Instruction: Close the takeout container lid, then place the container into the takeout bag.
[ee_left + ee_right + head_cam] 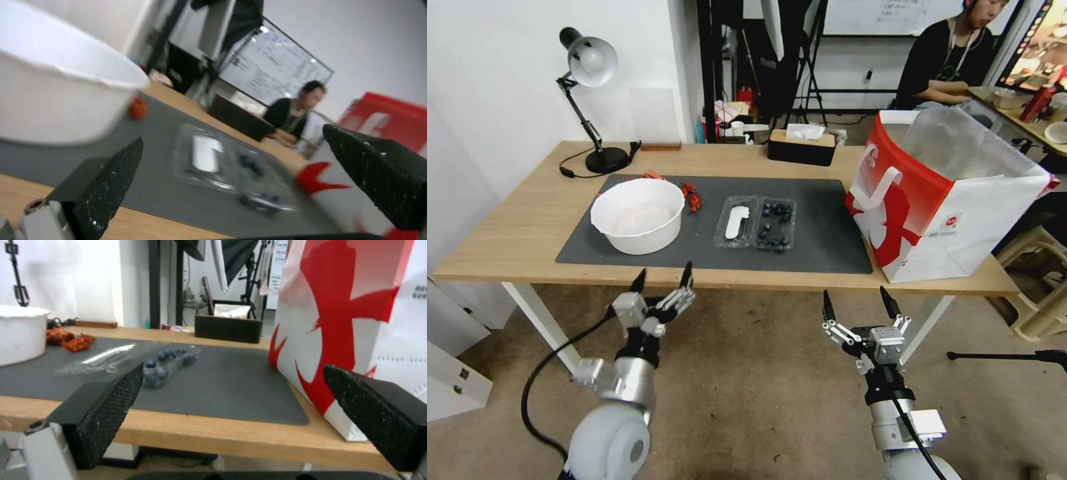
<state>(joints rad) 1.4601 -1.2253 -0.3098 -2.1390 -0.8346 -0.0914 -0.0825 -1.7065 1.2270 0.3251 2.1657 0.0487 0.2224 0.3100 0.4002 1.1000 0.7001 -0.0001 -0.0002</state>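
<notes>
The wooden table (527,227) is standing in front of me with a dark grey mat (820,233) lying across its middle, and the takeout bag (954,200) — red and white, mouth gaping upward, its white handle hanging down the side facing the mat — is sitting upright at the table's right end, just off the mat's right edge. On the left part of the mat the big white bowl (637,215) is resting, and a small orange tangle (692,197) is lying beside its far right rim. Between bowl and bag, near the mat's centre, the takeout container (775,223) is lying flat open, blueberries showing in its right half, while the lid (735,222) is folded out to the left with its white sticker facing up. I am holding my left gripper (662,277) above and just before the table's front edge, in front of the bowl, fingers spread apart and gripping nothing. My right gripper (857,303) is hovering lower, above and just before the edge, between container and bag — spread wide too, and empty.
</notes>
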